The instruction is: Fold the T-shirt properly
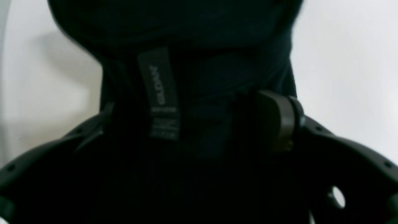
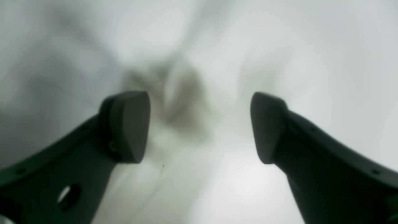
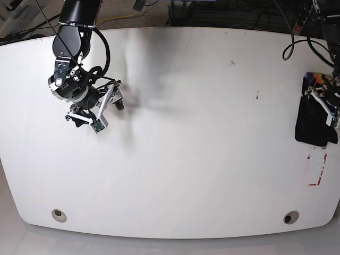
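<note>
The black T-shirt [image 3: 312, 123] hangs bunched at the table's far right edge, with a speck of colour at its top. In the left wrist view the T-shirt [image 1: 199, 37] fills the space between the fingers, its grey neck label [image 1: 162, 93] showing. My left gripper [image 1: 191, 124] is shut on this thick bunch; one pad [image 1: 276, 121] shows and the other is hidden under cloth. In the base view the left gripper [image 3: 328, 105] sits over the cloth. My right gripper [image 2: 199, 124] is open and empty above bare table, at the left in the base view [image 3: 109, 101].
The white table [image 3: 202, 133] has two round holes near its front edge [image 3: 59, 215] [image 3: 289, 217]. Red marks [image 3: 317, 169] lie below the shirt at the right. Cables [image 3: 297, 37] run along the back edge.
</note>
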Robot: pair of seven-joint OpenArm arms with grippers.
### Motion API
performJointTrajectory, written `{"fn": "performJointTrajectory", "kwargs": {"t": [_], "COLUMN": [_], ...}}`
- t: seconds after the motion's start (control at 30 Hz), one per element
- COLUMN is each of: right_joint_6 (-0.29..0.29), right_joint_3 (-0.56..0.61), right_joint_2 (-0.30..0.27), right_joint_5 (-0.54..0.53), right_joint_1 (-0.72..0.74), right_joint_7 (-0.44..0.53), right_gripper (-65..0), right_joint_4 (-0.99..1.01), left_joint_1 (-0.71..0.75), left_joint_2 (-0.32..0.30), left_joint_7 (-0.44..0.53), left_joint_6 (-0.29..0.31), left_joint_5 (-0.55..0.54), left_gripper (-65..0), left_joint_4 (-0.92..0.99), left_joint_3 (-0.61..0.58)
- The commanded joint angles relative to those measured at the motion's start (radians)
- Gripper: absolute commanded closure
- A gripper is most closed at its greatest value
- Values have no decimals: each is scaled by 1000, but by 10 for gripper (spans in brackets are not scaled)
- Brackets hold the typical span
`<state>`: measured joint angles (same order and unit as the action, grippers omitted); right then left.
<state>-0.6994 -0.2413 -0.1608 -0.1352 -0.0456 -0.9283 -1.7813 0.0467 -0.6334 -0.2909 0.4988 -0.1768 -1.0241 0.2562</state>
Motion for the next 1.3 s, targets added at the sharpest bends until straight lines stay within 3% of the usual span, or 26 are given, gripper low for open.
{"fn": "performJointTrajectory", "kwargs": {"t": [0.0,0.27,0.43,0.53,0.63,0.77,0.83,1.0,1.1,1.27], "right_joint_6": [1,1,1,1,1,1,1,1,8,103], "right_joint_3": [-3,-2,-2,-2,-3,-3,0,-3,-3,-3], "right_joint_2": [-9,-7,-7,-18,-39,-64,-93,-112,-127,-150], "right_joint_5": [-11,-11,-7,-5,-4,3,36,107,128,95], "right_joint_1": [2,-4,-3,0,-1,2,2,-4,-29,-125], "right_joint_7": [16,16,22,44,131,288,412,673,757,860], "right_gripper": [-480,-480,-480,-480,-476,-385,-346,-342,-342,-342], "right_joint_4": [-36,-48,-48,-45,-36,51,117,234,255,243], "left_joint_1": [48,114,118,115,112,43,15,15,34,140], "left_joint_2": [-50,-96,-96,-52,13,108,180,329,413,541], "left_joint_7": [-74,-47,-107,-167,-170,-150,-81,137,201,253], "left_joint_6": [28,145,185,194,188,77,7,-101,-139,-164], "left_joint_5": [67,63,63,46,46,99,141,225,259,279], "left_gripper": [-496,-493,-493,-496,-497,-497,-497,-494,-493,-493], "left_joint_4": [9,-5,-203,-358,-465,-537,-557,-554,-563,-612], "left_joint_3": [53,193,240,274,275,206,157,84,56,32]}}
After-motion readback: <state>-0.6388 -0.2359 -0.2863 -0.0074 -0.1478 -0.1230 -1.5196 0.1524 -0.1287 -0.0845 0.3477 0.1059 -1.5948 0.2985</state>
